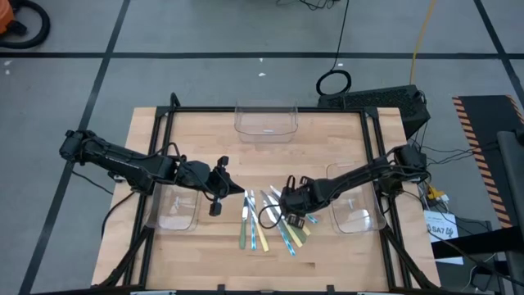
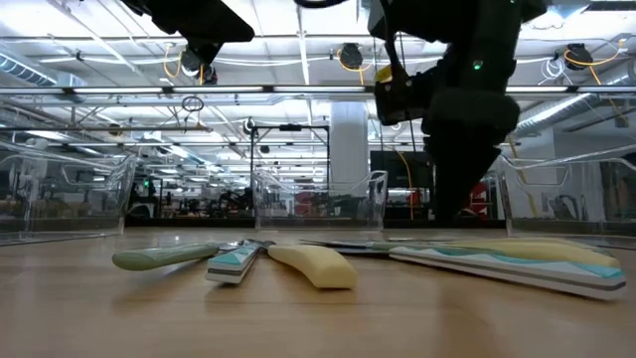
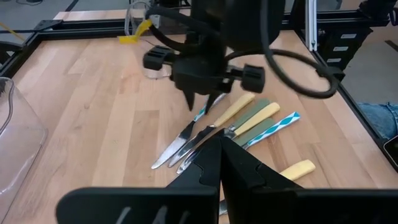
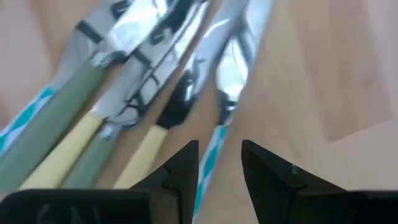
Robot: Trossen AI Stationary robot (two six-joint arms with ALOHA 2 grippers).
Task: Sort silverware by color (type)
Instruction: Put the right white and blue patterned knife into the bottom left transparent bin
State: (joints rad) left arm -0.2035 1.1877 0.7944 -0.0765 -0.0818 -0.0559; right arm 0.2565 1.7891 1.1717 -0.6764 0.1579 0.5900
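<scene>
Right gripper (image 1: 288,205) is down low over the silverware (image 1: 274,223), at the end of the pile nearer the table's middle. Its fingers (image 4: 180,165) stand partly apart, one on each side of a slim blue-and-white striped handle (image 4: 210,158). The right wrist view shows open wood between each finger and that handle, so nothing is gripped; whether the tips touch the tabletop (image 1: 205,139) cannot be told.

Just ahead of those fingers: a cluster of shiny heads, a knife blade (image 4: 233,68) leading up from the striped handle. To one side of the fingers lie green handles (image 4: 56,127) and pale yellow handles (image 4: 140,155), packed side by side and touching.

From above, the silverware lies fanned out right under and just beyond the right gripper, toward the table's near edge. A separate few pieces, green and blue-striped (image 1: 248,225), lie between the two grippers. In the low view a green handle (image 2: 164,258), a yellow handle (image 2: 313,266) and a long striped one (image 2: 507,267) lie flat on the wood.

Left gripper (image 1: 218,195) hangs above the table, off to the far side of the pile from the right gripper, fingers pressed together and empty. A clear bin (image 1: 178,206) sits just behind it. Another clear bin (image 1: 354,206) sits behind the right gripper, beneath its arm; a third (image 1: 266,119) stands at the table's far edge, well apart from both.
</scene>
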